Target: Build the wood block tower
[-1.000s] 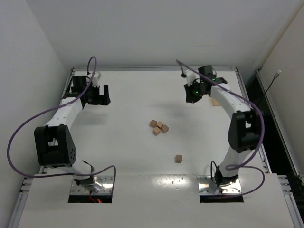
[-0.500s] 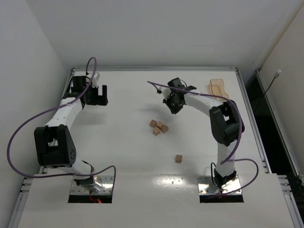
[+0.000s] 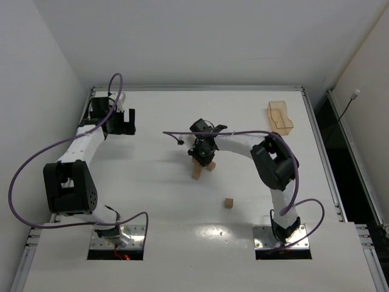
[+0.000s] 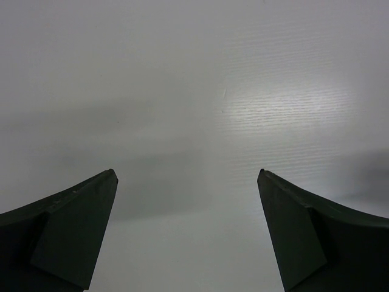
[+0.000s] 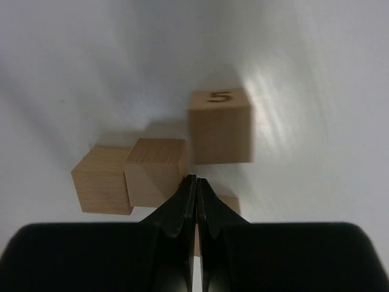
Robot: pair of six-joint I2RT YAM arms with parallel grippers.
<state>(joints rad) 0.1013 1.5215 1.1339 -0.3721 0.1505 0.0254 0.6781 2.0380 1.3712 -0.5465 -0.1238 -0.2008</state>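
Near the middle of the white surface [image 3: 152,194] sits a cluster of wooden cubes [image 3: 196,173], all resting in one layer as far as the wrist view shows. The right hand [image 3: 202,158] hangs directly over it, hiding part of the cluster from the overhead camera. That hand is closed, its two dark fingers [image 5: 185,201] pressed flat together and gripping nothing. From the right wrist camera the joined tips point down into the cluster. A cube marked 5 [image 5: 220,126] stands just beyond and to the right of the tips. A second cube [image 5: 155,171] lies just left of them, turned so that a corner faces the camera, and a third cube [image 5: 100,180] rests against the second one's left side. A sliver of a fourth light-brown piece [image 5: 231,202] shows just behind the fingers on the right; what it touches cannot be told. Whether the fingertips touch any cube cannot be told either. A lone cube [image 3: 228,203] lies apart from the cluster, nearer the arm bases. An amber tray [image 3: 280,115] stands at the far right corner of the surface, well apart from the cubes. The left hand [image 3: 124,123] hovers near the far left of the surface, well apart from every cube. Its jaws are spread wide, with only bare surface between them.
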